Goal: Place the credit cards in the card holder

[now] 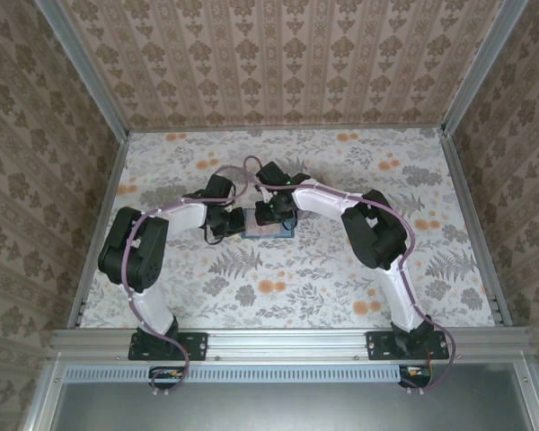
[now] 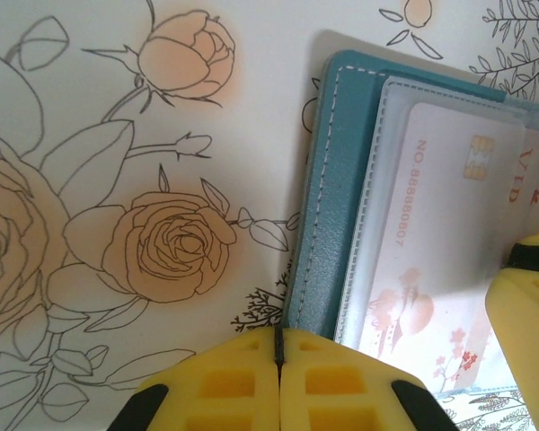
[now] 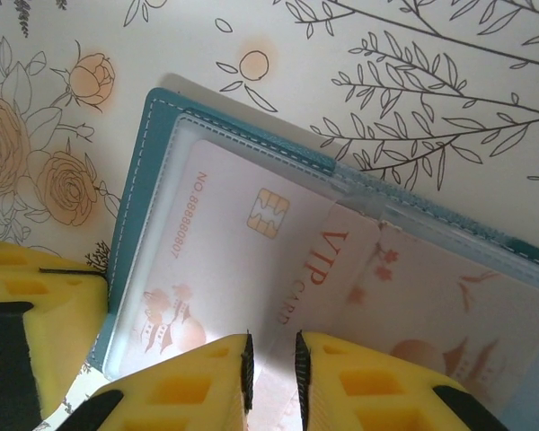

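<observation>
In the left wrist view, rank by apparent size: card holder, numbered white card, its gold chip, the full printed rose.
1. card holder, cut off by the frame
2. numbered white card inside it
3. printed rose
4. gold chip
All lie flat at similar depth, so nearness barely skews this.

The pale card (image 3: 220,269) tucked into the teal wallet (image 3: 136,189) has a line printed along one long edge: "NO." followed by a run of eights; I can't be sure of the last digits. The same card (image 3: 346,269) says "VIP" in red capitals, with "CARD" smaller beside it; in the left wrist view the red "VIP" sits at the frame's right edge.
</observation>
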Motion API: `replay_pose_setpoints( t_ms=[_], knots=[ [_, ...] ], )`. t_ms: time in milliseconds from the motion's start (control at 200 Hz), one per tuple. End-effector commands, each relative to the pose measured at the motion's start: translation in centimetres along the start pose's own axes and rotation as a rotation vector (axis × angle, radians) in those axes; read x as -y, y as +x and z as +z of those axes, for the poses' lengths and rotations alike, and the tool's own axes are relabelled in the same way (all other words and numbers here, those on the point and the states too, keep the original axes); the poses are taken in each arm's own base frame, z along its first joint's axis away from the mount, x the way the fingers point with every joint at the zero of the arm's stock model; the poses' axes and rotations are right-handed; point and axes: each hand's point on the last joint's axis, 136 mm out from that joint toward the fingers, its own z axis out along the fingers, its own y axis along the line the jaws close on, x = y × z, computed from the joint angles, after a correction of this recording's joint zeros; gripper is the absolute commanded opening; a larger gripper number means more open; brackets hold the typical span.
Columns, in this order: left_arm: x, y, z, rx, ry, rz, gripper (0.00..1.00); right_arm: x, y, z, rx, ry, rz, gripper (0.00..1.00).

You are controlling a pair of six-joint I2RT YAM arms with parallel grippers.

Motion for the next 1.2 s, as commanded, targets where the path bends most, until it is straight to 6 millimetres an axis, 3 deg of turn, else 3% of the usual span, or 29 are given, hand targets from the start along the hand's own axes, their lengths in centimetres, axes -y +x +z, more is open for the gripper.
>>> replay_pose_setpoints(
  t_ms=[0,190,395,540,835,1195],
  knots=[
    [-2.5,4.6,3.6,-0.152,-0.057,-0.018,0.06,0.5,0.9,0.1,-0.033,0.041,0.013,0.23],
    [-2.5,4.6,3.5,-0.149,-0.056,-0.019,0.06,0.0,1.8,1.4,-0.06,0.037,0.013,0.23],
    [-2.0,4.3,3.8,-0.151,-0.043,-0.016,0.06,-2.0,2.4,2.5,-0.079,-0.023,0.017,0.23],
    [-1.9,4.2,3.7,-0.149,-0.046,-0.013,0.06,-2.7,2.4,2.2,-0.079,-0.046,0.013,0.23],
    [-2.5,4.5,3.5,-0.147,-0.06,-0.018,0.06,-2.0,0.4,-1.6,0.001,-0.017,-0.015,0.25],
    [-2.9,4.6,3.4,-0.147,-0.075,-0.022,0.06,0.8,1.5,-0.9,-0.037,0.083,-0.006,0.26]
  ],
)
